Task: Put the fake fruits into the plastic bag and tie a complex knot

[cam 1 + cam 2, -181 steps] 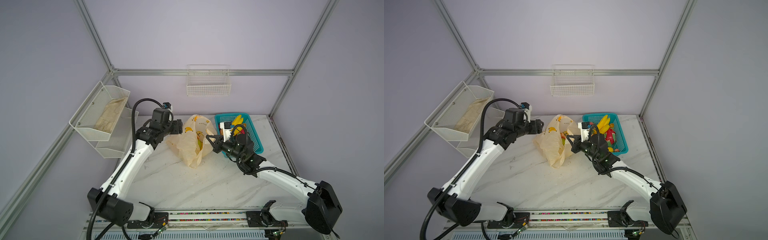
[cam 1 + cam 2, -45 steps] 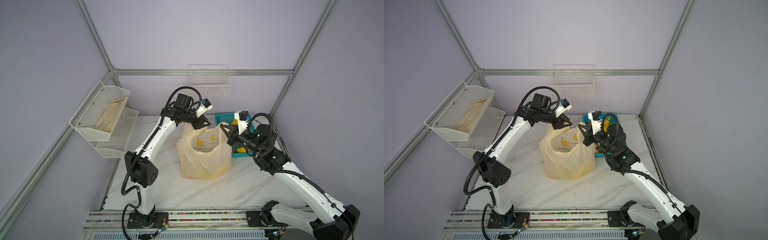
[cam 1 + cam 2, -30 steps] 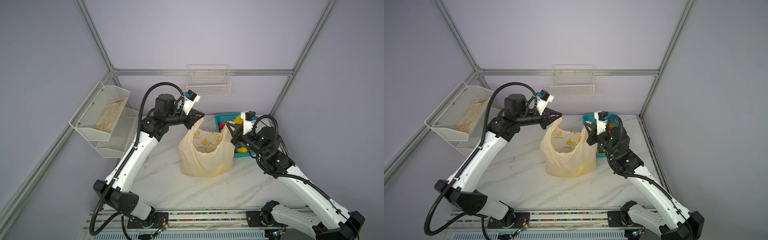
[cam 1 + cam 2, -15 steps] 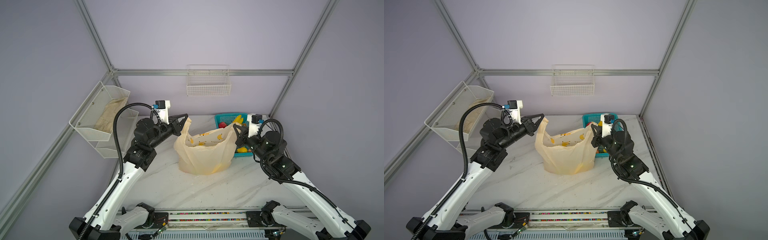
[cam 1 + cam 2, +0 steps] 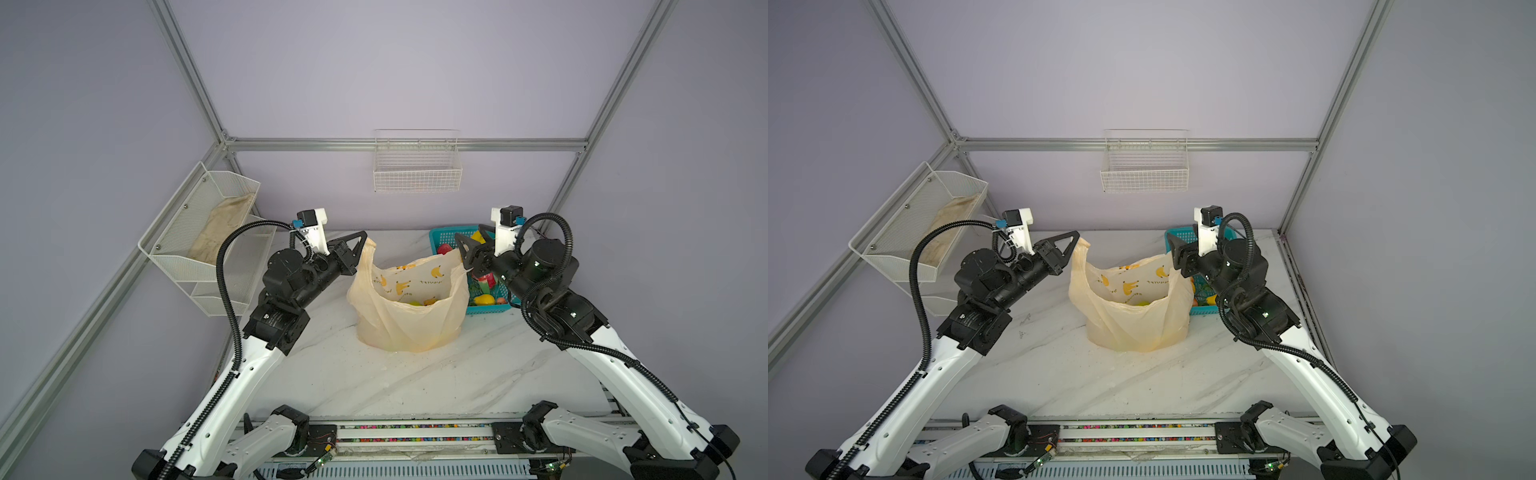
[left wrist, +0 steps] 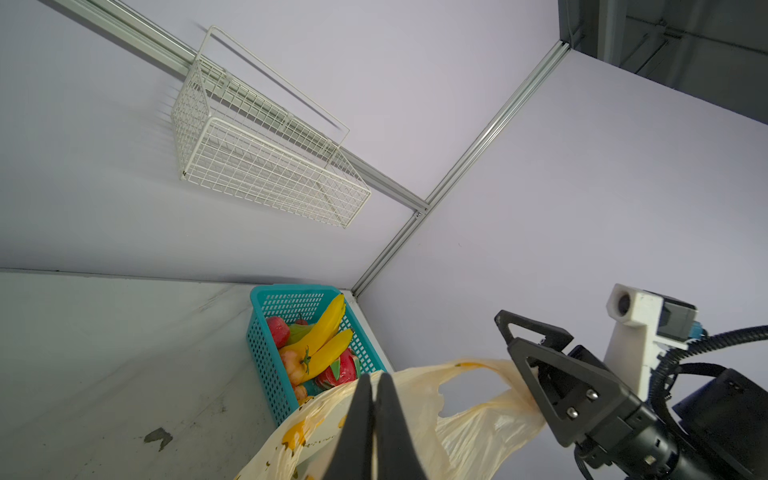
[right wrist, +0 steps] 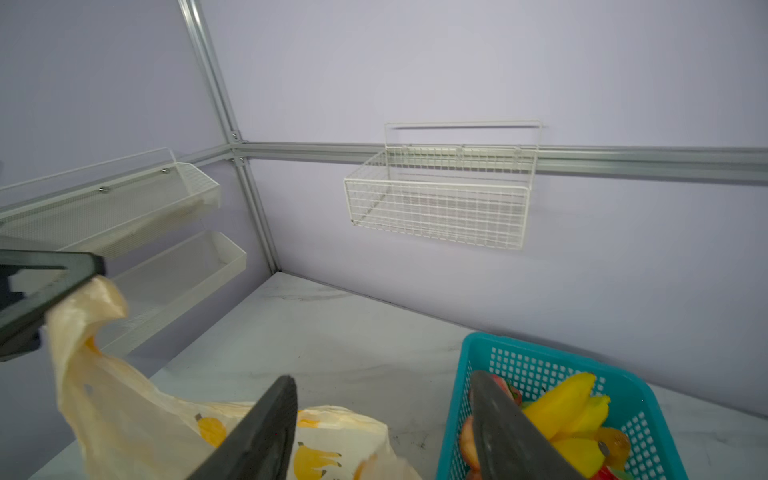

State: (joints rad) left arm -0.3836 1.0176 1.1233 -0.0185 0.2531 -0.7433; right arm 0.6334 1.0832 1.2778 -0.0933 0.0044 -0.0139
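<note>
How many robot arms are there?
2. The left arm reaches in from the left, with the left gripper shut on the bag's handle. The right arm reaches in from the right, with the right gripper open near the basket. None looks hidden.

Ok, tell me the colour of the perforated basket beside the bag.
Teal; the basket shows best in the right wrist view.

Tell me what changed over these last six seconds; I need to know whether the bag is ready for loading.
The plastic bag, slumped on the table before, was lifted by its handles and now stands upright, mouth open. The left gripper has shut on one handle; the right gripper has opened its jaws, apparently releasing the other. The teal basket and its fake fruits stayed put.
</note>
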